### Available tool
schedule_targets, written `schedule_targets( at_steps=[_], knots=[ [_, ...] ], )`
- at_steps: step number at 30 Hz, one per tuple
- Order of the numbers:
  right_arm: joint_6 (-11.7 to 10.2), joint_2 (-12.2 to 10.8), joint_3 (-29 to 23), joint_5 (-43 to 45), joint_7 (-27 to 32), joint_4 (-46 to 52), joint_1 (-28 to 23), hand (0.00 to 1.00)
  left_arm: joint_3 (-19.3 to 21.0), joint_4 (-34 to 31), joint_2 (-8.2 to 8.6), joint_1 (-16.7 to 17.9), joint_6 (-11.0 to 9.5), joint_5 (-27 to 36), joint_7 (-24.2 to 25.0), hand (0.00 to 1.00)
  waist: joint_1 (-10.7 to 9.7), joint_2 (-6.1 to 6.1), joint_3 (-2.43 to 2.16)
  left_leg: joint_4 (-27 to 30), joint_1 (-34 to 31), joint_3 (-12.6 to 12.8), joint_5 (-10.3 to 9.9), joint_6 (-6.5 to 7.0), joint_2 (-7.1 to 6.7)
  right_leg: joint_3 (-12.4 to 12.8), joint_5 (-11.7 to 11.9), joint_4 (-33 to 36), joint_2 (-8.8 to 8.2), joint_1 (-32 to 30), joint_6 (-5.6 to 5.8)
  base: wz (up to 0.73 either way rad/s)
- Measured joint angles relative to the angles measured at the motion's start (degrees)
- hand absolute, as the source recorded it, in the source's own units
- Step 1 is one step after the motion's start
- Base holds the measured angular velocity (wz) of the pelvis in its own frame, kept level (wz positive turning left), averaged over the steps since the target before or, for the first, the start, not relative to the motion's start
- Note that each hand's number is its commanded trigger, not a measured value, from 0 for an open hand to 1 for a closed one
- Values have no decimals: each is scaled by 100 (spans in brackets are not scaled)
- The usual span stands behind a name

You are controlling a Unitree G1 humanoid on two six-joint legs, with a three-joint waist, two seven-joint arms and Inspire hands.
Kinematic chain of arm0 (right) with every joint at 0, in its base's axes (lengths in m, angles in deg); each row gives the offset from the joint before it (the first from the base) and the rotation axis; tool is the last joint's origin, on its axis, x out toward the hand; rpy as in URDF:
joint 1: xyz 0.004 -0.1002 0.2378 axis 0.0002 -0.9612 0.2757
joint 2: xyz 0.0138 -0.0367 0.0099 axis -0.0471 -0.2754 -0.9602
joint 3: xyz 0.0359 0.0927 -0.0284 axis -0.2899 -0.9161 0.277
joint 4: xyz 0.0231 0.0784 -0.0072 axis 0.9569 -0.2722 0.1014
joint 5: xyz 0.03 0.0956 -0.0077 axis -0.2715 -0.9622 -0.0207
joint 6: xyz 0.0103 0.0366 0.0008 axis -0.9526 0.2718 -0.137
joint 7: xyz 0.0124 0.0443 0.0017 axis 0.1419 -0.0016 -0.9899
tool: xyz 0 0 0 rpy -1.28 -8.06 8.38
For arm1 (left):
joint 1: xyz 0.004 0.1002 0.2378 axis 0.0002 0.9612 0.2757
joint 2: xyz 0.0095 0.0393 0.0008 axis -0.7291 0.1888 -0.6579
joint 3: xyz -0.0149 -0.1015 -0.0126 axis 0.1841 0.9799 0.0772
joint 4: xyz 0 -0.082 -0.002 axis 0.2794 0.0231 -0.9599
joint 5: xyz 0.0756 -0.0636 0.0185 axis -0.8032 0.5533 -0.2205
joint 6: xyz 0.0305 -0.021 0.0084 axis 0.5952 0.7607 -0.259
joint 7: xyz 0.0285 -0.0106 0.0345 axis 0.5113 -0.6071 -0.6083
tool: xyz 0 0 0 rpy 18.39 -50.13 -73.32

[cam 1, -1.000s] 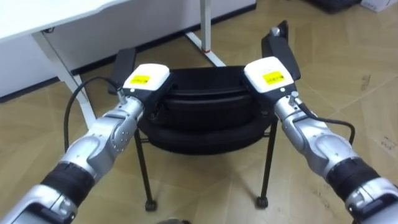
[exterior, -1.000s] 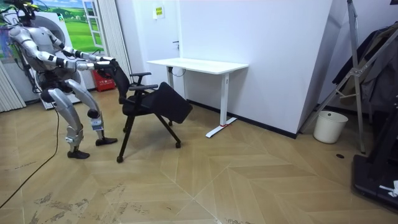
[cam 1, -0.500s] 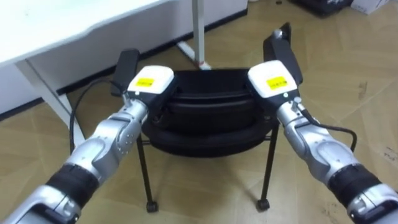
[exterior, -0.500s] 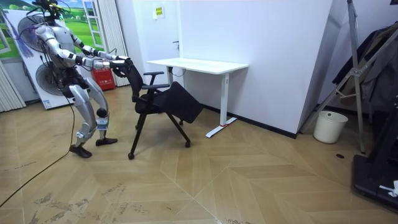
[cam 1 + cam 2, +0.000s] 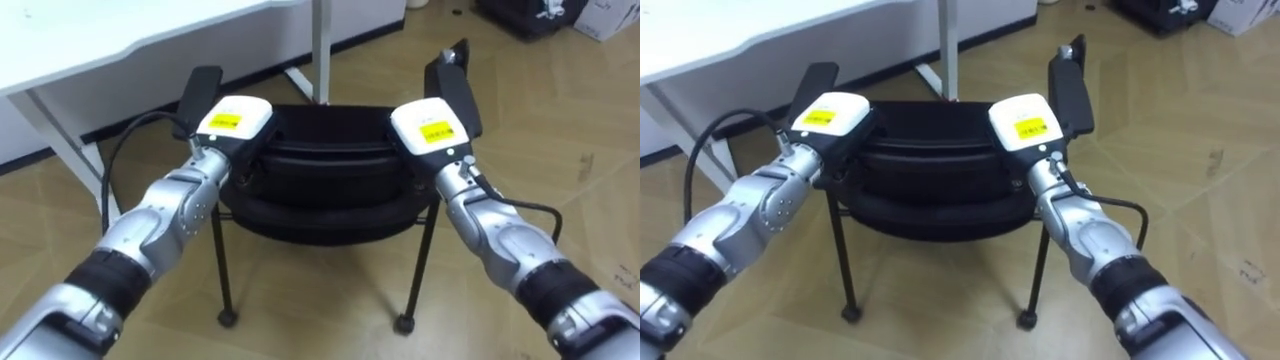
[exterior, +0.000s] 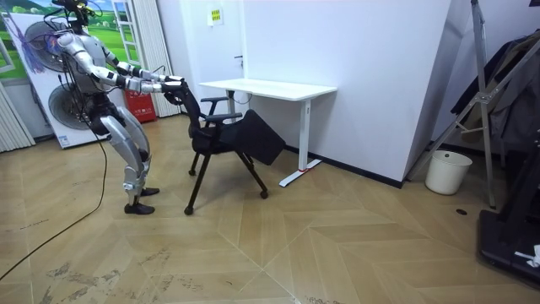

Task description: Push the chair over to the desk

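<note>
Chair (image 6: 221,139) sits before us, near the desk (image 5: 90,40) at 11 o'clock but not yet under it, so we judge the push partway done. Our left hand (image 5: 235,118) at 10 and right hand (image 5: 432,125) at 2 meet the top edge of its backrest (image 5: 325,150), both in plain view, but we cannot tell whether they grip or press.

Reference: black mesh office chair (image 5: 322,195). Left hand (image 5: 233,122) on the left end of its backrest top, right hand (image 5: 432,125) on the right end. Robot stands behind the chair. White rectangular counter (image 5: 100,40) just beyond the chair, ahead-left. White round bin (image 6: 444,171) well past the counter, by the wall.
</note>
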Motion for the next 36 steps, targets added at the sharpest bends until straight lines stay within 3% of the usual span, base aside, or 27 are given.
schedule_targets(
  at_steps=[4, 7, 9, 11, 12, 13, 14, 16, 19, 21, 24, 25, 27, 28, 29, 30, 31, 32, 33, 35, 36],
  knots=[
    [8, 10, 112, -73, -10, -59, 188, 100, 62, 11, 3, -22, -6, 10, -96, 100, 10, 1, 10, 122, -124, -187, 18, -170, 46, -274, -193, 117, 5, 29, -149, 29],
    [15, -6, 194, -72, -39, -115, 342, 100, 162, 4, 7, -34, -3, 9, -104, 100, 46, 7, 36, 397, -290, -188, 34, -218, 107, -457, -404, 311, -20, 27, -266, 33],
    [14, 22, 193, -73, -38, -138, 419, 100, 149, -16, 3, -57, 4, 8, -109, 100, -4, -5, 41, 584, -478, -151, 119, -355, 161, -696, -529, 385, -77, 40, -350, 63],
    [-13, 33, 191, -72, -37, -188, 512, 100, 147, -16, 42, -97, 65, 7, -127, 100, -125, -43, 42, 788, -717, -15, 334, -400, 223, -1116, -710, 478, -228, 123, -440, 85],
    [-17, 38, 195, -84, -33, -218, 520, 100, 148, -7, 58, -98, 69, 8, -149, 100, -129, -54, 50, 811, -744, 28, 389, -385, 237, -1210, -740, 472, -248, 158, -459, 73],
    [-26, 40, 204, -111, -20, -266, 531, 100, 144, 23, 106, -80, 81, 9, -200, 100, -119, -97, 80, 908, -770, 92, 480, -399, 278, -1499, -810, 453, -320, 286, -484, 54],
    [-44, 35, 218, -127, -20, -317, 559, 100, 142, 24, 120, -43, 85, 25, -229, 100, -74, -71, 88, 1127, -864, 189, 539, -363, 401, -1780, -894, 450, -334, 412, -523, 45],
    [-60, 19, 226, -126, -27, -391, 588, 100, 145, 21, 137, -8, 103, 26, -244, 100, 71, -77, 90, 1505, -1031, 239, 689, -339, 557, -2082, -1038, 470, -333, 555, -584, 23],
    [-65, -80, 238, -75, -37, -528, 634, 100, 151, 22, 169, 93, 172, 34, -318, 100, 263, -118, 97, 1951, -1081, 270, 724, -305, 775, -2550, -1184, 458, -411, 836, -583, 21],
    [-64, -69, 235, -24, -41, -510, 632, 100, 170, 20, 232, 141, 215, 46, -348, 100, 310, -105, 92, 1881, -1052, 350, 724, -309, 926, -2852, -1199, 370, -433, 980, -559, 41],
    [-64, -69, 234, 47, -84, -514, 635, 100, 164, 14, 272, 172, 258, 46, -353, 100, 327, -168, 77, 1296, -950, 383, 754, -403, 933, -3149, -1205, 167, -415, 1169, -544, 48],
    [-64, -89, 242, 47, -87, -548, 633, 100, 144, 9, 280, 197, 290, 60, -353, 100, 361, -184, 74, 981, -867, 416, 783, -449, 899, -3202, -1238, 156, -407, 1230, -445, 33],
    [-65, -91, 269, 36, -96, -546, 602, 100, 133, -91, 280, 265, 367, 61, -350, 100, 419, -176, 48, 462, -827, 612, 818, -424, 857, -3259, -1330, 176, -370, 1286, 128, 23],
    [-70, -73, 292, 36, -96, -567, 580, 100, 137, -164, 277, 352, 422, 60, -350, 100, 460, -61, -17, 188, -864, 635, 844, -409, 850, -3043, -1234, 210, -208, 1258, 780, -3],
    [-69, -100, 353, 34, -98, -616, 601, 100, 165, -254, 235, 400, 430, 61, -343, 100, 514, -25, -19, 35, -883, 612, 979, -382, 743, -2273, -1177, 371, -66, 1134, 737, -10],
    [-70, -106, 396, 19, -112, -613, 605, 100, 187, -279, 205, 448, 415, 62, -342, 100, 553, -61, 3, 58, -925, 599, 1030, -365, 611, -1967, -1235, 398, 4, 1104, 501, -8],
    [-75, -95, 461, 2, -168, -559, 566, 100, 241, -289, 227, 567, 410, 57, -342, 100, 597, -24, -41, 122, -1030, 597, 1044, -382, 455, -2074, -1305, 423, 6, 1141, 140, -21],
    [-76, -122, 487, 44, -220, -561, 535, 100, 287, -300, 244, 677, 412, 71, -310, 100, 664, 107, -100, 94, -1040, 599, 1040, -377, 463, -2424, -1310, 436, -37, 1292, 139, -36],
    [-76, -169, 490, 59, -240, -589, 534, 100, 306, -342, 224, 738, 411, 71, -299, 100, 732, 114, -105, 60, -1011, 598, 1043, -380, 400, -2547, -1320, 372, -49, 1400, 124, -43],
    [-110, -213, 484, 52, -260, -577, 496, 100, 352, -491, 147, 858, 412, -9, -294, 100, 800, 58, -71, -182, -900, 601, 1227, -105, 72, -3208, -1274, 179, -96, 1731, -6, 8],
    [-122, -222, 475, 41, -260, -582, 485, 100, 351, -512, 128, 864, 411, -34, -294, 100, 812, 18, -69, -264, -834, 602, 1285, -16, -5, -3387, -1272, 180, -131, 1798, -9, 5]
  ],
)
